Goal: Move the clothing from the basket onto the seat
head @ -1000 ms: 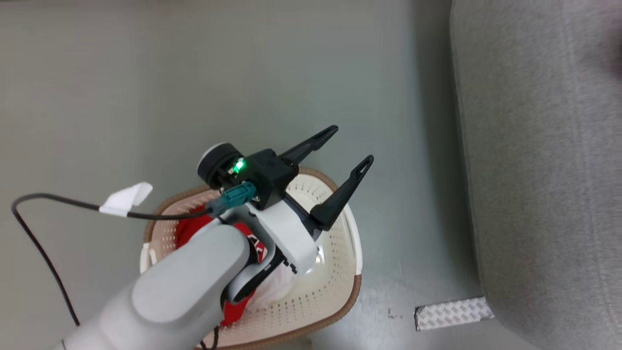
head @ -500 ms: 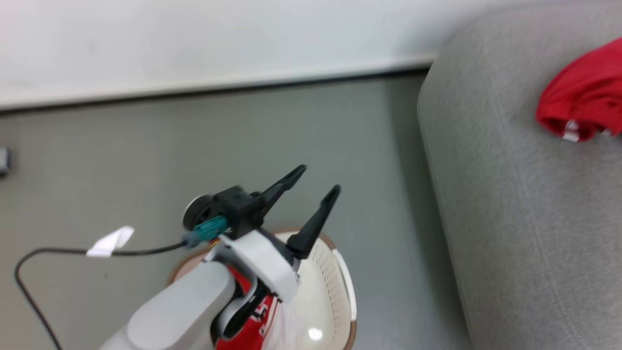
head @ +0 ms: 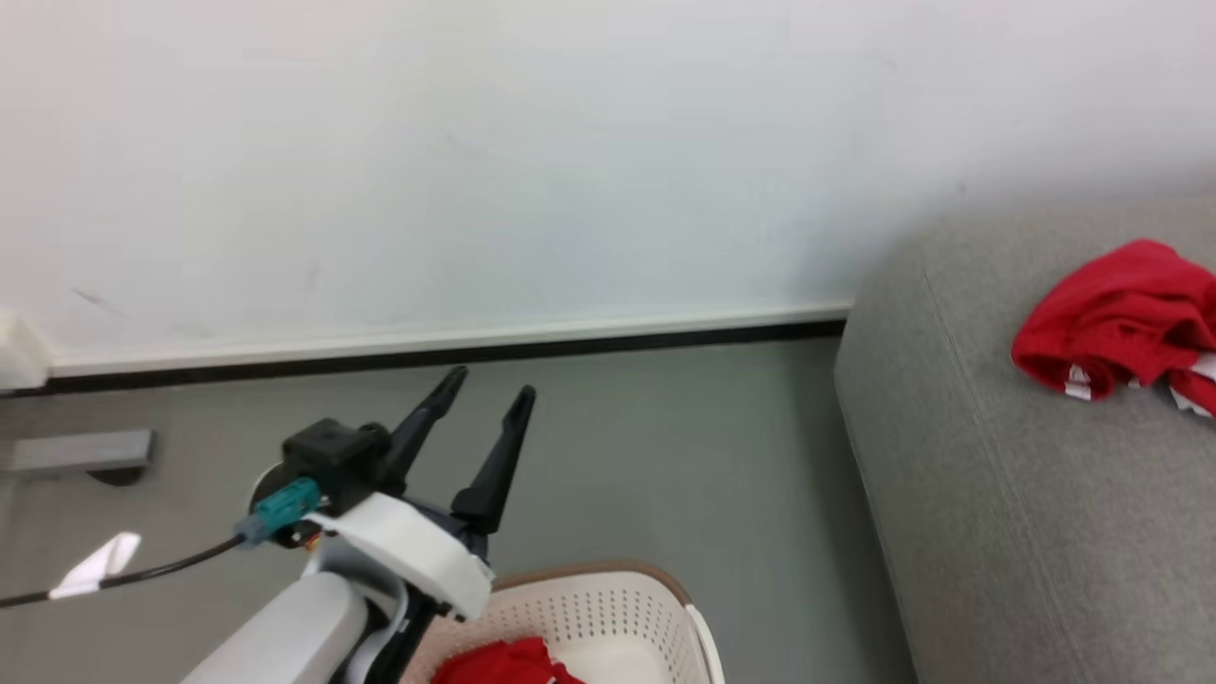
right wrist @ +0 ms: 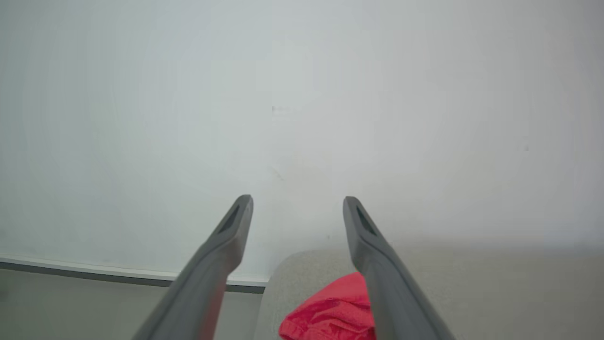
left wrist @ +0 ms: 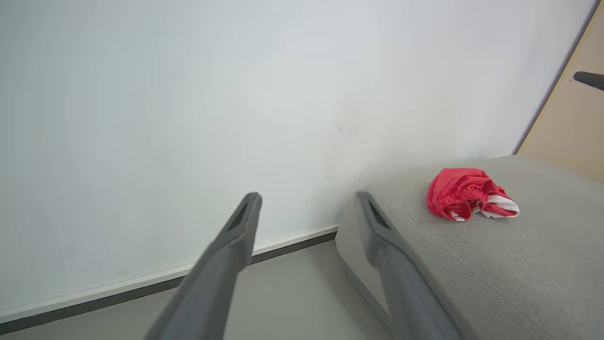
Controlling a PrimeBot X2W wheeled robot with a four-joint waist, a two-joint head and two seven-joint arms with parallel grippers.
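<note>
Step in hand, as judged: the pause between two transfers, with one piece delivered and more to fetch. At the left, the left gripper (head: 490,385) is released, fingers spread with nothing between them, raised over the floor (head: 684,446) just beyond the far rim of the basket (head: 589,571) and pointing toward the wall (head: 570,171). The basket sits at the bottom edge of the head view, and red clothing (head: 503,662) lies in it, so the task is not finished. To the right, well apart from the basket, is the seat (head: 997,494), with one crumpled red garment (head: 1107,328) resting on it near the wall. The right gripper (right wrist: 297,200) is likewise released and empty, aimed at the wall above that garment. The next move calls for the robot to bend back down, bring an open gripper into the basket, close on a fold of the clothing and lift it clear of the rim before carrying it across. Against the earlier frames, the head camera has tilted upward: the wall has come into view and the basket has dropped to the bottom edge. This is camera motion, not movement of the basket. The left gripper, a second ago above the basket, now stands beyond its rim.
</note>
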